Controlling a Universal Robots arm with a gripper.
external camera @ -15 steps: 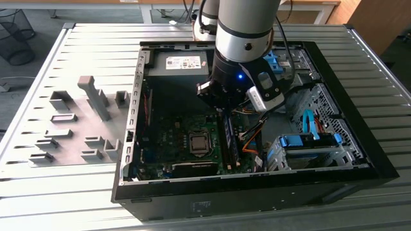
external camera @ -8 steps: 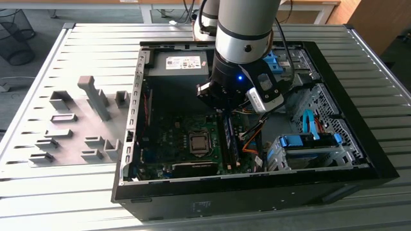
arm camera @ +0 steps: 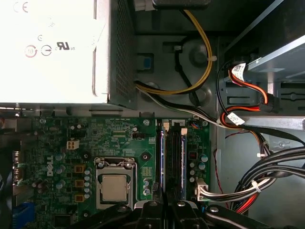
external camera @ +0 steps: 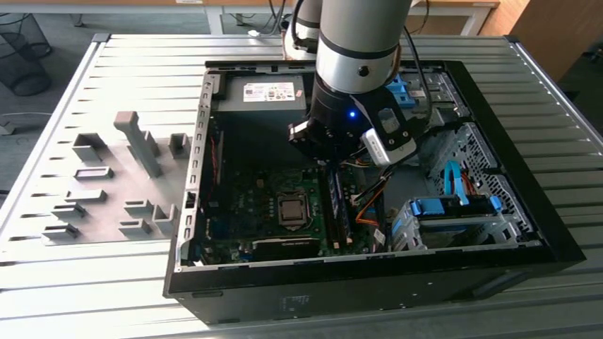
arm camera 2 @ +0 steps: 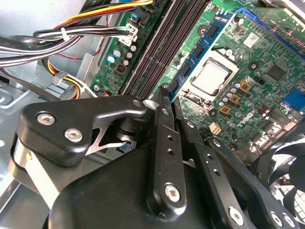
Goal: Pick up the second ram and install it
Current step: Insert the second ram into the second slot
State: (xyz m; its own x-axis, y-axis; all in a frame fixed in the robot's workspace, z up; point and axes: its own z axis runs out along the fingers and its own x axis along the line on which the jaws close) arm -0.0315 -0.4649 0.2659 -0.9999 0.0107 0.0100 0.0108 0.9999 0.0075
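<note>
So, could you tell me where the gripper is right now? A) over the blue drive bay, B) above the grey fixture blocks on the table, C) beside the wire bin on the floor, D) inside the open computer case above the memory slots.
D: in the exterior view the arm reaches into the open computer case, and in the first wrist view the gripper sits at the memory slots beside the processor.

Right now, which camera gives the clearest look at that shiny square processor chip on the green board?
The first wrist view: the processor is seen flat-on, unobstructed, in its metal frame. The second wrist view shows the processor clearly but at a slant. In the exterior view the processor is a distant dark square.
</note>
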